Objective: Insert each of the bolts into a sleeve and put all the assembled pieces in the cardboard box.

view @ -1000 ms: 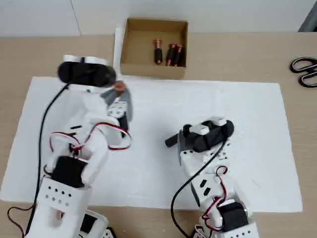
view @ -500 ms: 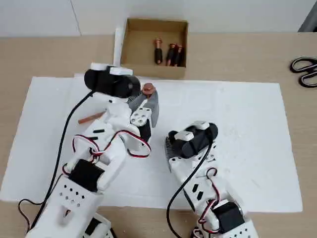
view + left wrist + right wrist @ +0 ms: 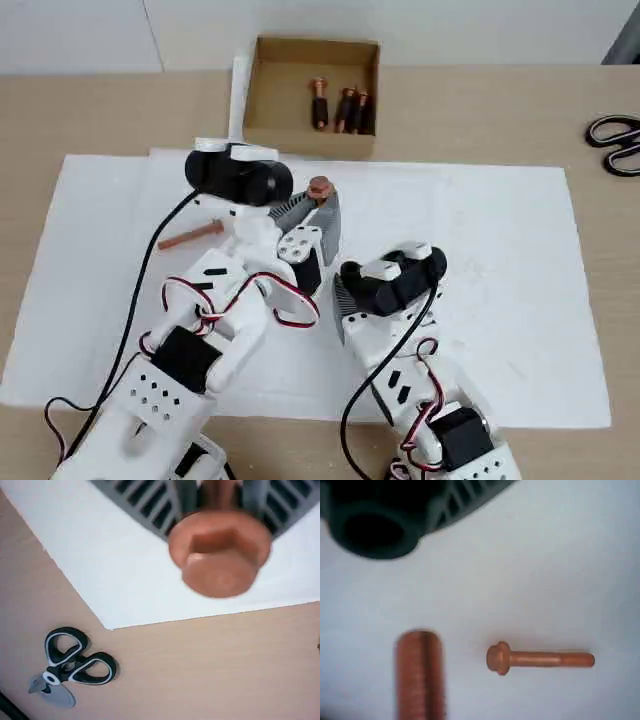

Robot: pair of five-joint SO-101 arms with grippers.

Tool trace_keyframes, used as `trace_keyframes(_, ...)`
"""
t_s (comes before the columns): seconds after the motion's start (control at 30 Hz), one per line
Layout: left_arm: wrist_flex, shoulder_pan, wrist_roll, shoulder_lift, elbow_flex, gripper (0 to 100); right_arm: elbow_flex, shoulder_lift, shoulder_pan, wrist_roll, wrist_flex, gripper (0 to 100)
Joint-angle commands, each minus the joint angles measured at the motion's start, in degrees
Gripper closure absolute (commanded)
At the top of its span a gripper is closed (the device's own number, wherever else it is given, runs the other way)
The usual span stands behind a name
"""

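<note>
Bolts here are copper-coloured metal with a flanged hexagonal head and a threaded shaft. The held bolt [image 3: 319, 187] is clenched between the ribbed grey fingers of the left gripper [image 3: 314, 205], just in front of the cardboard box [image 3: 300, 140] and raised over the white sheet [image 3: 480, 260]. Its head end points up and its long axis is roughly upright. The fingers hide most of the shaft, and in the right wrist view its threaded end is in plain view.

A loose bolt [image 3: 190, 236] lies flat on the sheet, farther from the box on the left arm's side, its axis roughly parallel to the box's front wall. From above, its head end is hard to pick out.

A sleeve [image 3: 370, 527], a dark hollow tube with a round opening, sits gripped in the right gripper [image 3: 342, 292], which is farther from the box than the held bolt.

Three assembled pieces [image 3: 342, 108] lie inside the box, pointing roughly front to back. Black-handled scissors [image 3: 615, 143] rest on the wooden table [image 3: 100, 110], well to the box's right.
</note>
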State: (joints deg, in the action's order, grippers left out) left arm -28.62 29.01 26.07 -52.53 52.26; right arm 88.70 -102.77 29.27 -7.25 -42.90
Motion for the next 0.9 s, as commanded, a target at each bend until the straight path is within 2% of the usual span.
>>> trace_keyframes(0.0, 1.76, 0.26, 1.23, -1.41, -0.48, 99, -0.35, -1.10, 0.13, -0.53, 1.36, 99.5)
trace_keyframes(0.3, -0.62, 2.99, 1.49, -1.05, -0.48, 99, -0.44, -1.01, 1.27, -0.44, 1.36, 99.5)
trace_keyframes(0.87, -3.43, 3.34, 1.49, -0.97, -0.48, 99, -0.35, -1.01, 1.36, -0.26, 2.42, 99.5)
